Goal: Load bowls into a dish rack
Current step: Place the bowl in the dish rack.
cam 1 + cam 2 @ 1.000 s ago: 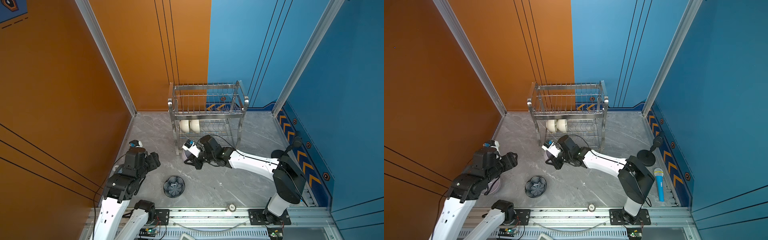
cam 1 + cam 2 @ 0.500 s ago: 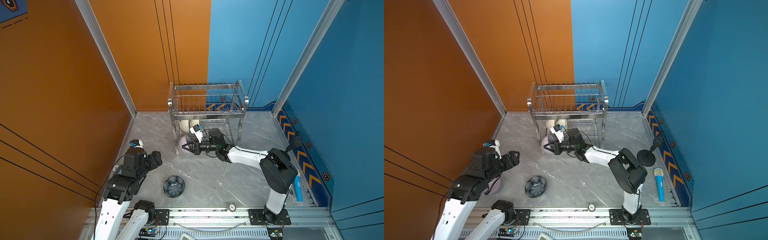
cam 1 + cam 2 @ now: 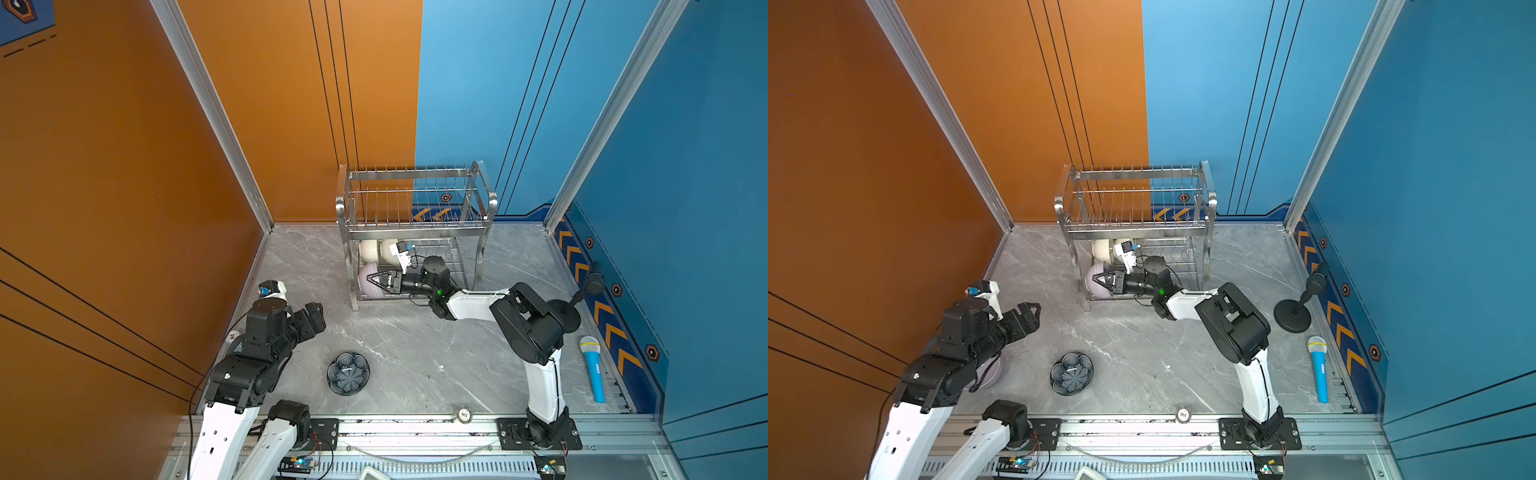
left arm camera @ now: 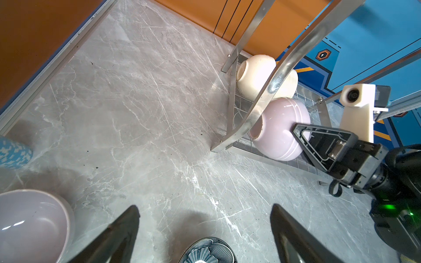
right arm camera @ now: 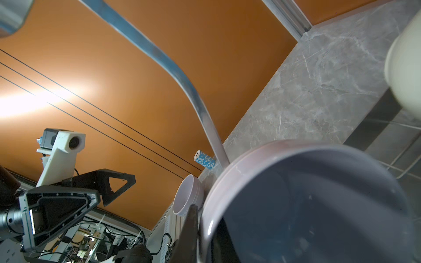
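Top views: high and far off, looking down on the whole surface (image 3: 415,353); both share nearly all of it, dish rack (image 3: 415,226) included.
Left wrist: close behind the left gripper (image 4: 204,206), facing the dish rack and the right gripper (image 4: 300,134).
Right wrist: almost against the lilac bowl (image 5: 319,205), facing back at the left gripper.

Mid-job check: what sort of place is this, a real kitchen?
Probably a staged robot test booth, not a kitchen: orange and blue panel walls, an aluminium mounting rail, and the dish rack on a marble-look tabletop.
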`<control>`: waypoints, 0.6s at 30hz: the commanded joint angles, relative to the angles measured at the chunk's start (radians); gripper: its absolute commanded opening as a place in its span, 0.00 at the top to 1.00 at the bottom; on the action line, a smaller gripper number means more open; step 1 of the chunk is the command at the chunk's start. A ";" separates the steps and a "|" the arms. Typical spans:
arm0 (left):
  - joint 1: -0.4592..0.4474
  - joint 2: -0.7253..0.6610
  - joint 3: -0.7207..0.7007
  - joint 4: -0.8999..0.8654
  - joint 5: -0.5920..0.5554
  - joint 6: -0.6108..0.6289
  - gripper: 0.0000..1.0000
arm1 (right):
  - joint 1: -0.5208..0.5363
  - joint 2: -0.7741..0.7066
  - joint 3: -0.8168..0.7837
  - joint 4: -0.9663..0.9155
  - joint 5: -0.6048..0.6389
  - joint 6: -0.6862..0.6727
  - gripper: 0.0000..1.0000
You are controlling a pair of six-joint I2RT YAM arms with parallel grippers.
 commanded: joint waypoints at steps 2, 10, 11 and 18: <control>0.012 0.005 -0.006 0.006 0.018 0.009 0.10 | -0.015 0.007 0.062 0.186 0.005 0.083 1.00; 0.018 0.016 0.005 0.006 0.020 0.013 0.10 | -0.016 0.096 0.118 0.245 0.014 0.165 1.00; 0.018 0.017 0.005 0.005 0.020 0.012 0.09 | -0.017 0.108 0.125 0.261 0.016 0.182 1.00; 0.024 0.025 0.016 0.006 0.028 0.016 0.09 | -0.020 0.177 0.164 0.364 0.039 0.288 1.00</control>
